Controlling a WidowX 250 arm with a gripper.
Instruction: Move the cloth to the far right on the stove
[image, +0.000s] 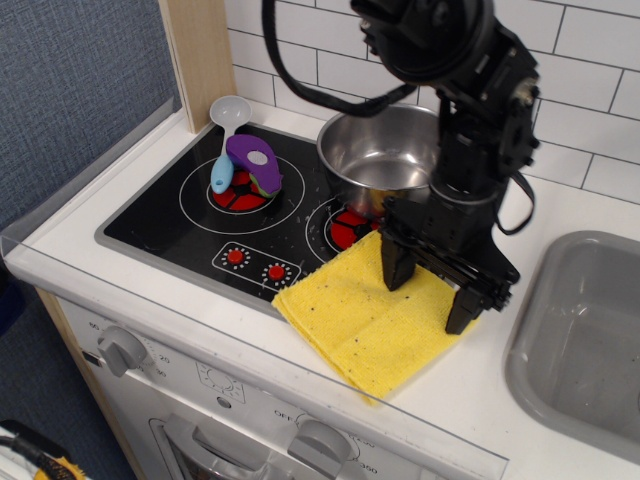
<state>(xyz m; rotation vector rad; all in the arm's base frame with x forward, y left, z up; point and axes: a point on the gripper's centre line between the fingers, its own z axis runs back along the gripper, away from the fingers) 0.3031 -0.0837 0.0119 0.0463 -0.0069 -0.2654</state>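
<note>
The yellow cloth (355, 320) lies flat on the front right corner of the black stove (175, 225). It overhangs the stove's grey rim onto the white counter. My gripper (430, 288) stands over the cloth's right part, jaws apart. Both black fingertips (397, 268) touch or nearly touch the cloth's top, and nothing is pinched between them. The stove's right front corner is hidden under the cloth.
A steel pot (385, 150) sits on the right burner just behind the cloth and arm. A purple-and-blue toy with a white spoon (245, 165) lies on the left burner. A grey sink (590, 330) is at the right, with tiled wall behind.
</note>
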